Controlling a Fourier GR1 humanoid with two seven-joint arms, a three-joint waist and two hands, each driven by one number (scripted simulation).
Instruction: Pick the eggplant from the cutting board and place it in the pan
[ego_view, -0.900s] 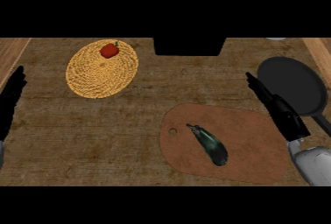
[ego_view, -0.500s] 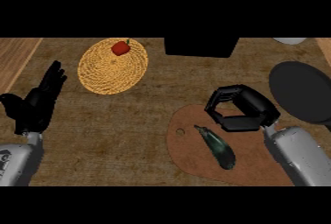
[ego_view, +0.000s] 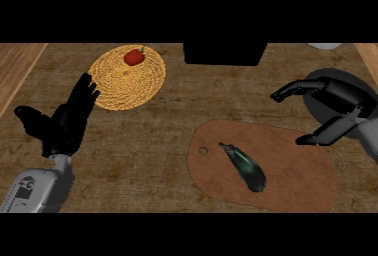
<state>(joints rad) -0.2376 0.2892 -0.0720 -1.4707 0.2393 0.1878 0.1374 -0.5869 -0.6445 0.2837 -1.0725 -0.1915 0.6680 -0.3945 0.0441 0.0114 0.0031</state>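
A dark, glossy eggplant (ego_view: 246, 166) lies slantwise on the brown cutting board (ego_view: 295, 175) at the lower right. The dark pan (ego_view: 323, 83) sits at the right edge, mostly covered by my right hand (ego_view: 342, 102). That hand hovers over the board's upper right corner and the pan, fingers and thumb spread in a wide curl, holding nothing and apart from the eggplant. My left hand (ego_view: 63, 125) rests open at the left, fingers straight and pointing up.
A woven round mat (ego_view: 125, 80) with a small red pepper (ego_view: 133, 57) lies at the upper left. A black box-like object (ego_view: 224, 53) stands at the top centre. A pale wooden strip (ego_view: 18, 65) runs along the left edge.
My right hand has moved right and up, off the board's middle toward the pan, and opened wider. The view barely shifted, so the board and eggplant sit in about the same place. The left hand stays open.
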